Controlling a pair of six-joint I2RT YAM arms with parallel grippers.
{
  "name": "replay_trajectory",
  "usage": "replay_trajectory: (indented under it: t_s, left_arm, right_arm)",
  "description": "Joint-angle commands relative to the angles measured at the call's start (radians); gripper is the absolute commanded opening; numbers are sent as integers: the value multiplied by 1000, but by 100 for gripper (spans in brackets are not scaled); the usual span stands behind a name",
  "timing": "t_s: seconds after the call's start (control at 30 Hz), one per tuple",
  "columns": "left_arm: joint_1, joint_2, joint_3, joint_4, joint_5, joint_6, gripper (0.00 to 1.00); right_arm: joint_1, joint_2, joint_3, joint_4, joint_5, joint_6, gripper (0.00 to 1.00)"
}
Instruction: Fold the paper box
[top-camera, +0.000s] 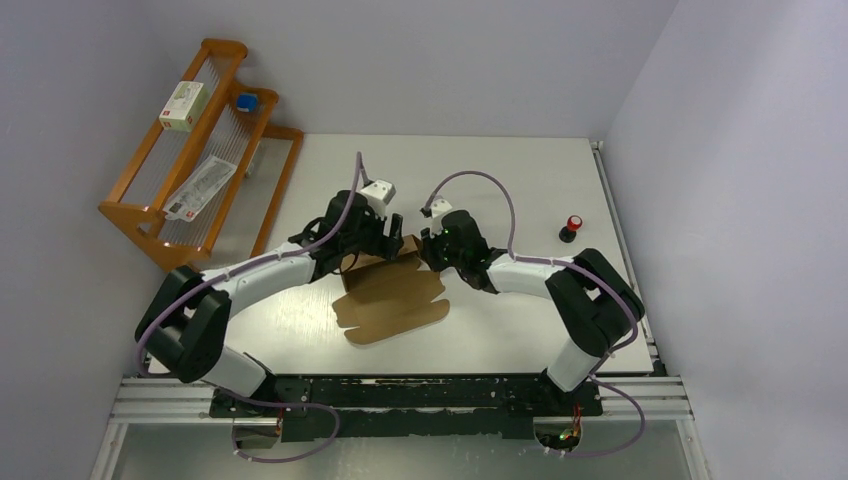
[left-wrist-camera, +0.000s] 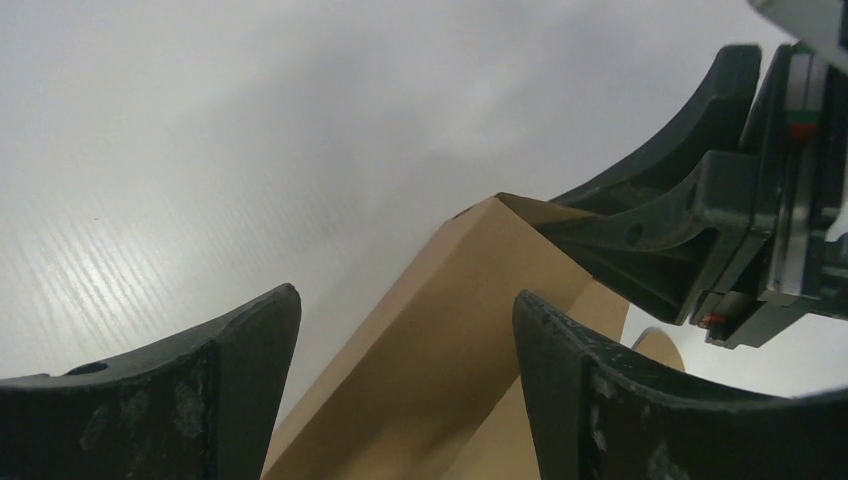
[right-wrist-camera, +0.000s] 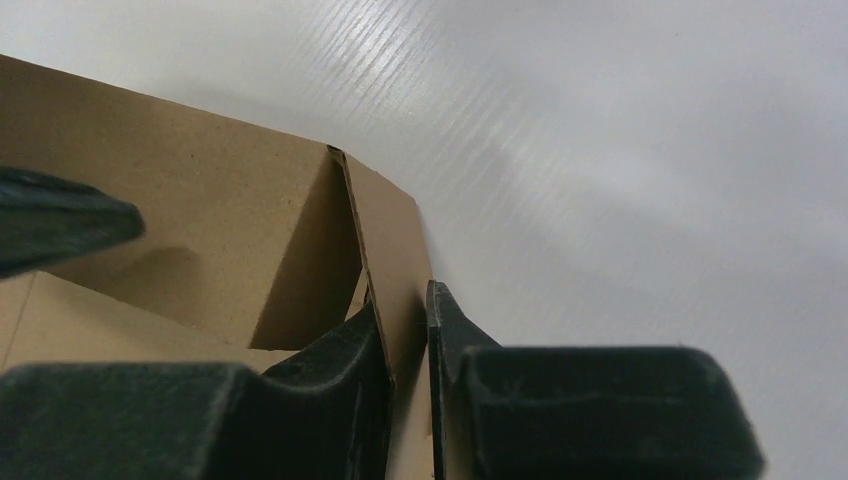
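Note:
The paper box is a brown cardboard sheet lying flat in the middle of the table, with its far edge folded up. My left gripper is over that raised far wall. In the left wrist view its jaws stand open and wide, straddling the folded cardboard wall without pressing on it. My right gripper is at the box's far right corner. In the right wrist view it is shut on the thin upright side flap, one finger inside and one outside.
A wooden rack stands at the back left, holding a small white box with a green and red label, a blue item and a flat packet. A red-topped button sits on the table at the right.

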Motion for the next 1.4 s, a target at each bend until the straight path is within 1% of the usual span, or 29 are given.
replay_trajectory:
  t_s: [0.0, 0.13, 0.3, 0.4, 0.5, 0.63, 0.77, 0.9, 1.03, 1.17, 1.27, 1.37]
  left_arm:
    - [-17, 43, 64, -31, 67, 73, 82]
    - [-32, 72, 75, -42, 54, 86, 81]
    - [-33, 80, 76, -52, 18, 83, 75]
    - [-33, 78, 69, -46, 14, 79, 74]
    - [-33, 82, 68, -47, 12, 77, 74]
    - [-33, 94, 68, -44, 24, 75, 74]
    - [-33, 92, 66, -43, 30, 76, 73]
    - [-33, 82, 59, -41, 36, 74, 73]
    - [-32, 79, 56, -39, 41, 74, 73]
    - [-33, 78, 59, -42, 45, 74, 73]
    - [-33, 79, 57, -39, 53, 70, 73]
    - [-33, 88, 62, -42, 60, 68, 72]
  right_arm:
    - [5, 11, -11, 12, -7, -11, 18]
    - [5, -5, -19, 14, 0, -12, 19]
    - [6, -39, -31, 6, -3, -13, 21]
    - [5, -70, -43, -1, -7, -14, 23]
    - [3, -119, -49, -25, -8, -27, 26]
    - [-5, -190, -50, -71, -8, -41, 33]
    - [-33, -262, -60, -93, -29, -51, 38]
    - [-97, -315, -83, -89, -14, -40, 38]
    - [-146, -310, -101, -77, 7, -29, 37]
    - [-151, -255, -105, -74, 22, -36, 36]
    - [-151, -200, -96, -82, -2, -43, 36]
    - [-148, -174, -108, -57, -78, -31, 36]
